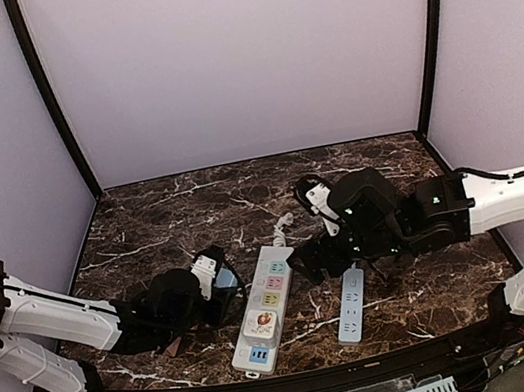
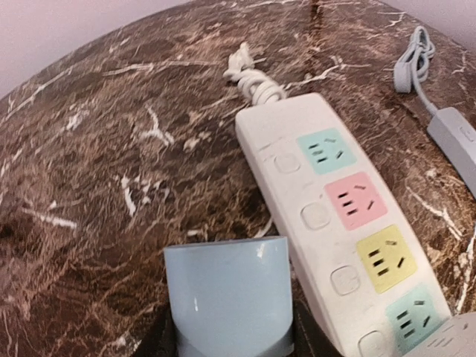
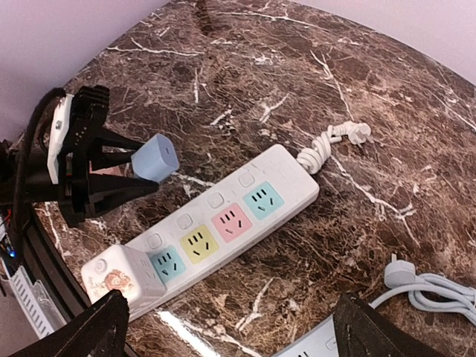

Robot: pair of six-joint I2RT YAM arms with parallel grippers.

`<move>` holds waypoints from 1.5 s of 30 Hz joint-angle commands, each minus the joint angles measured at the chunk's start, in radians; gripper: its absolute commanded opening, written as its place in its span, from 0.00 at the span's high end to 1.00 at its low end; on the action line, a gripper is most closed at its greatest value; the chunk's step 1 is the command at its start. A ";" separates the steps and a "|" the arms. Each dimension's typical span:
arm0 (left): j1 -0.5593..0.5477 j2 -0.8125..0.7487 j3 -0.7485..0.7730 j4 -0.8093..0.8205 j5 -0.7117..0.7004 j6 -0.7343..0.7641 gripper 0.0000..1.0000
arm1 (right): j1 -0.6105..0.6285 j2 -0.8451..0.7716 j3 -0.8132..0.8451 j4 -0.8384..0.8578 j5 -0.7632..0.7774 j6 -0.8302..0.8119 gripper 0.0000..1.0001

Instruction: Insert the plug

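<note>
One pale-blue plastic plug block [image 2: 227, 297] clamped in left end effector [image 3: 134, 172].
White power strip with coloured sockets [image 3: 216, 223] lies just right of it; right end effector [image 1: 310, 264], spread wide, hovers above; both wrist views show the grip.

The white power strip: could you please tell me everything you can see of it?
The power strip is a long, glossy white plastic bar with rounded ends. Its top carries teal, pink, yellow and teal sockets, each beside a round button. A white adapter with a picture sits toward its near end; a knotted white cord leaves the far end. It lies flat on the marble table. The blue plug hangs beside it, apart.
</note>
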 commanded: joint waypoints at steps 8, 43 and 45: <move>-0.003 -0.056 -0.042 0.383 0.283 0.393 0.99 | -0.040 0.110 0.170 -0.010 -0.206 -0.040 0.07; -0.005 -0.068 -0.010 0.419 0.525 0.553 0.99 | -0.098 0.264 0.203 0.115 -0.538 0.091 0.49; -0.005 -0.054 -0.005 0.426 0.528 0.557 0.99 | -0.099 0.274 0.211 0.116 -0.540 0.088 0.53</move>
